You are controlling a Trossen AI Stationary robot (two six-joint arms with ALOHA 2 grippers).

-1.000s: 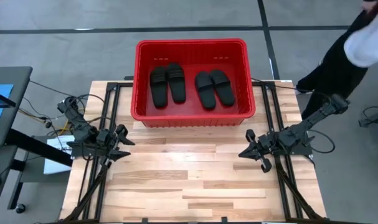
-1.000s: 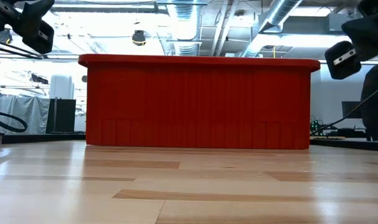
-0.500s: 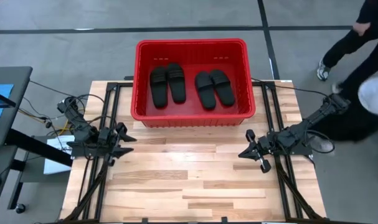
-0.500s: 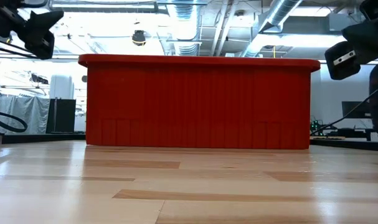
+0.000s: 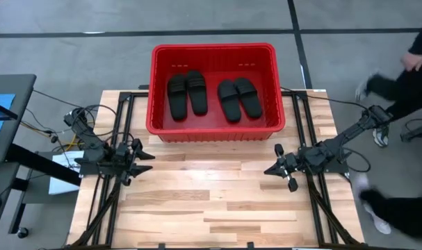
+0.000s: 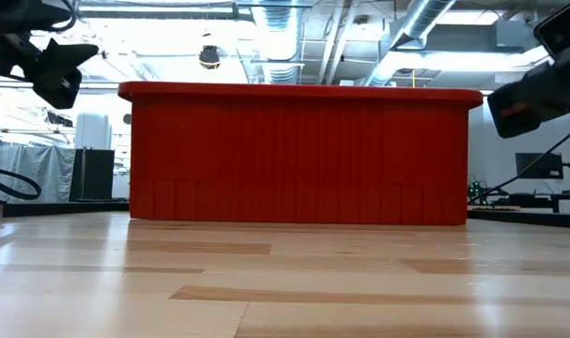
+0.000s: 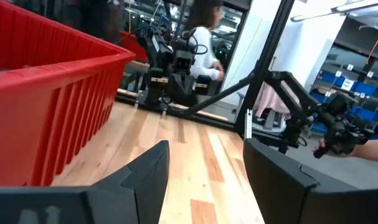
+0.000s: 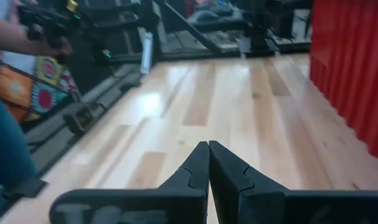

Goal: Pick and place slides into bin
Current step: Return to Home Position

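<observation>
While four slides [image 5: 197,92] are lying flat, side by side in two pairs, inside red bin [image 5: 212,132] at far edge of counter [image 5: 211,201], both arms are hanging low over counter, apart from bin. Left hand [image 5: 142,161] is hovering near left side, fingers spread open, gripping nothing. Right hand [image 5: 268,169] is hovering near right side, fingers pressed together, empty.

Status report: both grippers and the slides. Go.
Left gripper open, right gripper shut, both empty, at the table's sides. Four slides lie inside the red bin. Person on the floor beyond the right arm.
</observation>
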